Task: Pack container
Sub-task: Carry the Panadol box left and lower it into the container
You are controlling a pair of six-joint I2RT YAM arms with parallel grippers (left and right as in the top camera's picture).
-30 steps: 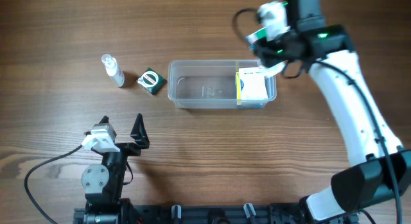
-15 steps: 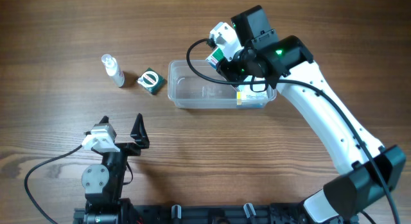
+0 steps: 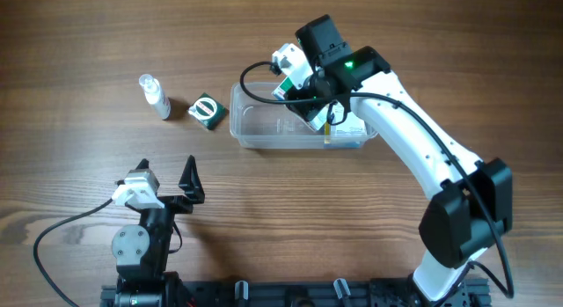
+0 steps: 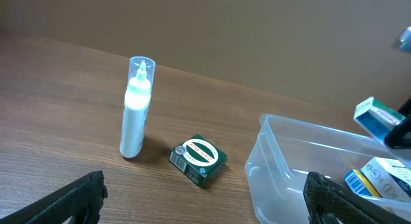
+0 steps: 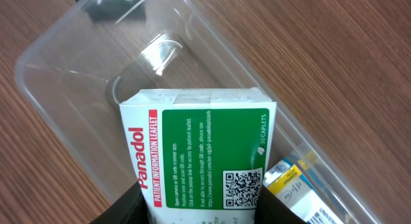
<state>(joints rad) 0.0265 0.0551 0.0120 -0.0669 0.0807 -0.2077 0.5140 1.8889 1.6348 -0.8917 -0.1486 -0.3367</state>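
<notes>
Clenched on the Panadol box (image 5: 199,153) above the container (image 5: 70,89), the right jaws could drop it askew onto the yellow-edged box (image 5: 292,185) inside, while the left jaws stood open outside.

The brown wood-grain table (image 3: 88,43) carried three things. A small clear spray bottle (image 3: 156,96) stood upright ahead of the jaws of the left gripper (image 3: 165,164); a dark green box (image 3: 206,112) lay ahead of them too, just right of the bottle; the clear container (image 3: 264,127) sat beneath the jaws of the right gripper (image 5: 200,208)
</notes>
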